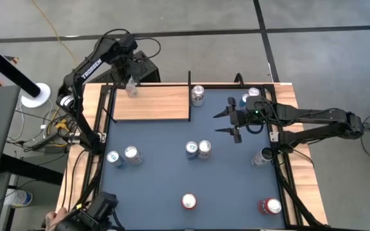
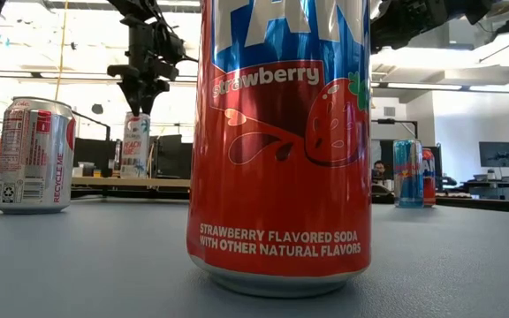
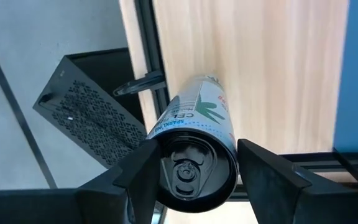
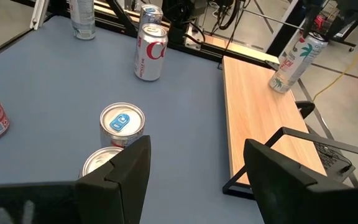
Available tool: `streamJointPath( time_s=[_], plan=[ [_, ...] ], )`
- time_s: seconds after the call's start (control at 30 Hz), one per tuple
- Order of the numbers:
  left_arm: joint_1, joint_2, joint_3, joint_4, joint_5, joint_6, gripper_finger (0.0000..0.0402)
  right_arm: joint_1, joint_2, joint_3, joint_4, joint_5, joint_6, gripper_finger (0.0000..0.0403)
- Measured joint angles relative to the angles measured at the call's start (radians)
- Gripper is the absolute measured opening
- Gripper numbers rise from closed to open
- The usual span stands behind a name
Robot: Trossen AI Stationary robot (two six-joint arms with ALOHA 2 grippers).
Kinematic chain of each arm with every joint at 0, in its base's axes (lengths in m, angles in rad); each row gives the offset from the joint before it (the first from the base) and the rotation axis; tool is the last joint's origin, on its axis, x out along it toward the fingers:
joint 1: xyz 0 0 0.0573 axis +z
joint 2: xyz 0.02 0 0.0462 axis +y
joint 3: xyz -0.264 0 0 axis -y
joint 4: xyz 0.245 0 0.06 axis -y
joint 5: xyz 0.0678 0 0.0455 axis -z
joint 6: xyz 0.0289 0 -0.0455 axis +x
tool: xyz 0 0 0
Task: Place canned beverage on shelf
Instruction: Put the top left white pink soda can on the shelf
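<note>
Left gripper [image 1: 131, 78] is over the far-left corner of the shelf [image 1: 156, 104], fingers closed around the top of a white can [image 3: 194, 134]. In the left wrist view the fingers [image 3: 143, 171] flank the can's lid on both sides. In the right wrist view the can looks tilted, its base on or just at the board near the far-left edge; can't tell if it's fully seated. Low view shows it about upright on the board under the gripper.

Judgement: placement is nearly done. What's left: settle the can flat, open the fingers, lift clear. Risk is the can tipping on release if it's really leaning.

Right gripper [image 1: 231, 119] hangs over the table right of the shelf, fingers spread wide, holding nothing. It's waiting.

Other cans are on the blue table [image 1: 166, 173], none on the shelf: one silver can [image 1: 198, 95] just beside the shelf's right end, a pair [image 1: 198, 149] mid-table, two [image 1: 123, 156] on the left, several more near and right. If the task covers those too, most of it is still ahead; for this one can, it's at the release step.
</note>
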Motion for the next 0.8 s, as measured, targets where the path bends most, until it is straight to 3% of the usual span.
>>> streamJointPath(
  time_s=[0.8],
  plan=[
    [0.027, -0.013, 0.001, 0.006, -0.036, 0.009, 0.0193, -0.006, 0.0, 0.0, 0.003, 0.0, 0.009, 0.0249]
  ],
)
